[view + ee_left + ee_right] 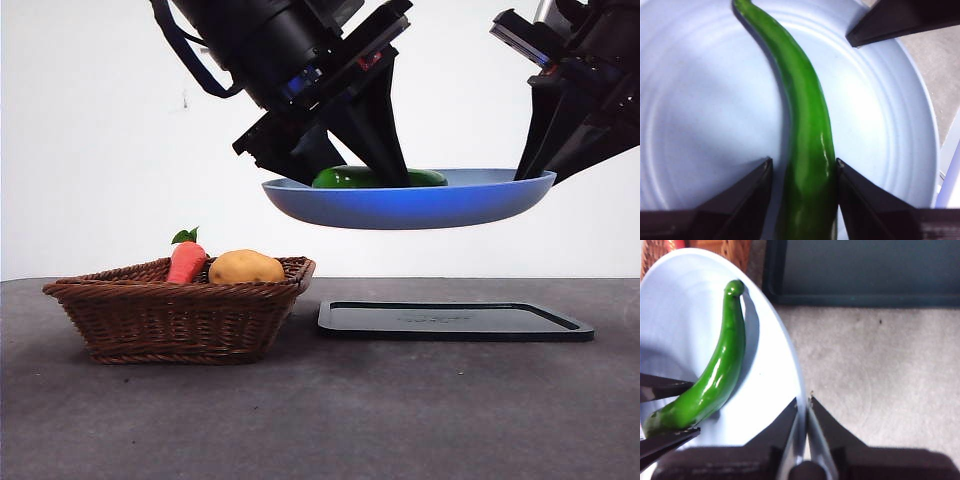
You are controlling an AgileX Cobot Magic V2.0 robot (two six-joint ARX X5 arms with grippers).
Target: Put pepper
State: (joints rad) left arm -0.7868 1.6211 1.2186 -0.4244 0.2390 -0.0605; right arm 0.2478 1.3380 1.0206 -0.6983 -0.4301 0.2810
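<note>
The long glossy dark-green pepper (345, 178) lies in a blue plate (400, 207) that hangs in the air above the table. In the left wrist view the pepper (807, 125) runs lengthwise across the plate (700, 100). My left gripper (804, 172) reaches down into the plate, its jaws partly open around the pepper's thick end; in the front view it (362, 172) comes in from the upper left. My right gripper (802, 405) is shut on the plate's rim (790, 365) and holds it up from the right (535, 172). The right wrist view shows the pepper (720, 365) too.
A wicker basket (170, 315) at the left holds an orange carrot (186, 262) and a tan potato (246, 267). A flat dark tray (455, 321) lies on the table under the plate; it also shows in the right wrist view (865, 270).
</note>
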